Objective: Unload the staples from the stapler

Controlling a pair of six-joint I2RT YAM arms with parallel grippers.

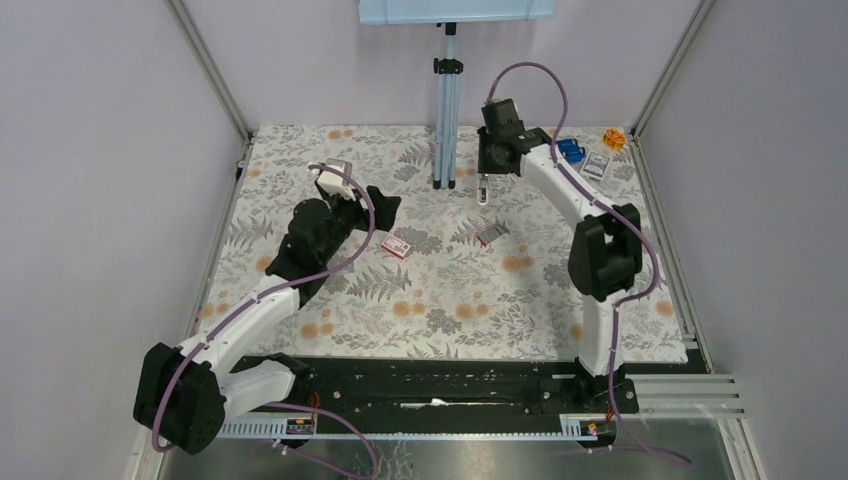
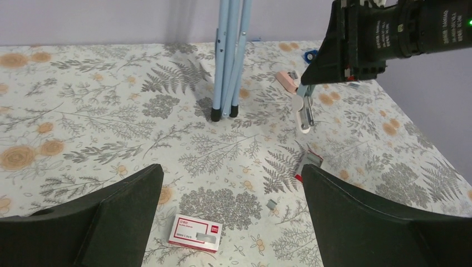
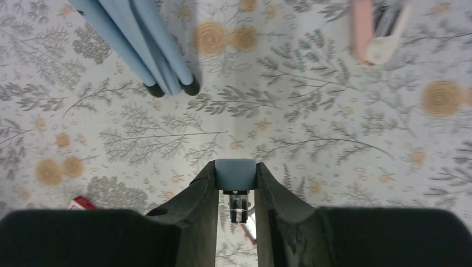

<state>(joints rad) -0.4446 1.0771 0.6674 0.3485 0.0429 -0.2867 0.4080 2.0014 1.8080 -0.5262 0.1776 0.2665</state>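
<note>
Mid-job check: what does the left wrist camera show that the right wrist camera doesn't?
Only left wrist: the open left end effector, the right end effector seen from outside with the stapler hanging below it, and the whole staple box. Only right wrist: a close view down between the right fingers, clamped on the stapler's grey-blue end. Both: the blue stand legs, the floral table cover and the stapler.
</note>
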